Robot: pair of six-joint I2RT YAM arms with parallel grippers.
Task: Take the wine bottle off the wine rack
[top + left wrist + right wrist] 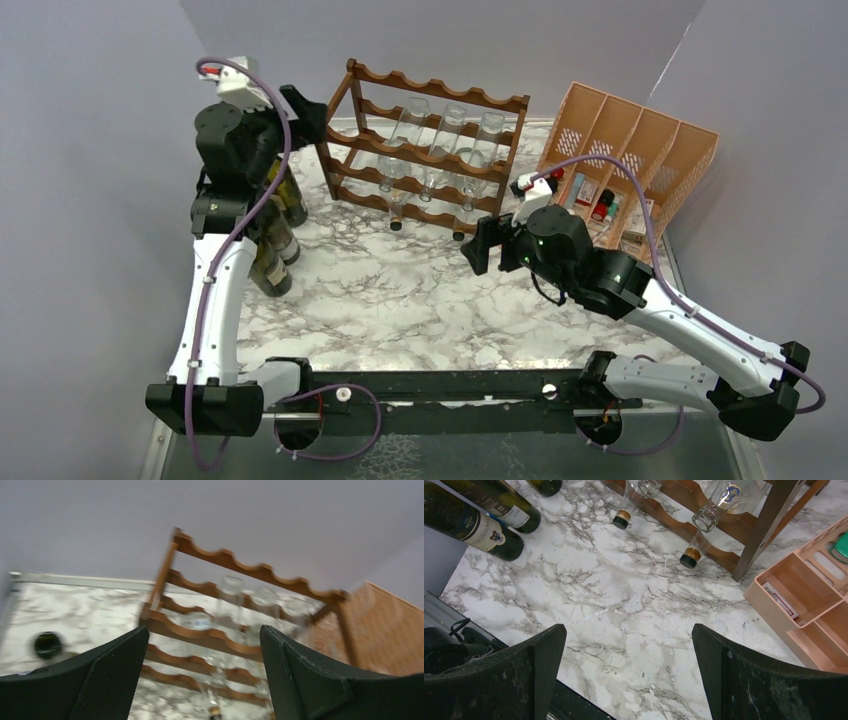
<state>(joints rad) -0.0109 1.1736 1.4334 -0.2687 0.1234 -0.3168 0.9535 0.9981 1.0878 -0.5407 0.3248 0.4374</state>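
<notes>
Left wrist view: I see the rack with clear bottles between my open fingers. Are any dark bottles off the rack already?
Observer: Yes. Three dark bottles stand on the table, left of the rack.
Operator: Where is the right gripper?
Observer: The right gripper hangs open over the table near the rack's right front corner, holding nothing.
Operator: What's right of the rack?
Observer: A peach organiser, with small items in its compartments.
</notes>
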